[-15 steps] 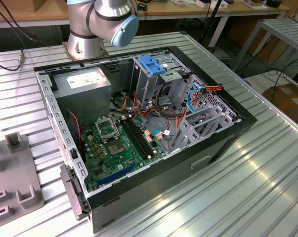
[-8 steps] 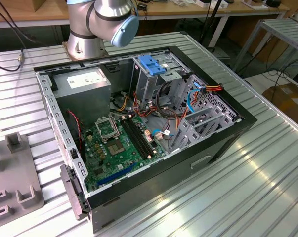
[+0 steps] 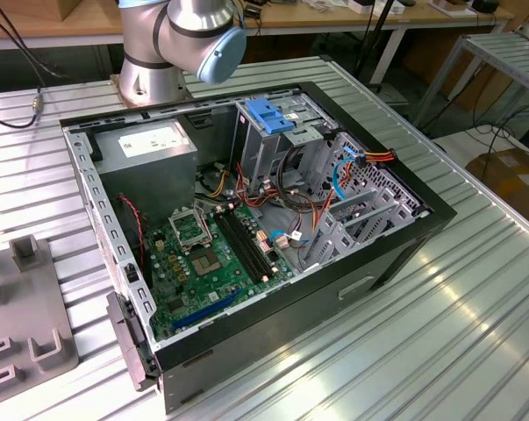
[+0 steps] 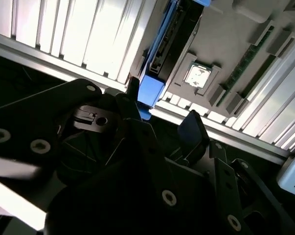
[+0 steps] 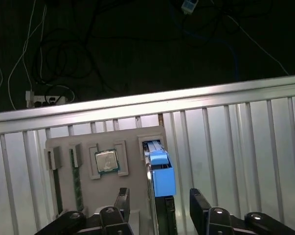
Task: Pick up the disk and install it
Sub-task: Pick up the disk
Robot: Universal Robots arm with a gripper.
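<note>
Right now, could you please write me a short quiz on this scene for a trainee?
1. True or false: the black gripper is shut on the grey-metal disk with blue plastic rails.
2. The disk stands on edge in: A) the open black computer case; B) the flat grey fixture plate; C) a cardboard box.
3. Fill in: the plate also holds a square silver ____ near the disk.
Key: 1 false, its fingers stand open either side of the disk, apart from it. 2 B. 3 processor chip.

A robotics lab; slatted aluminium table point(image 3: 475, 333), opened computer case point(image 3: 334, 289), cluttered workbenches point(image 3: 317, 19) behind
</note>
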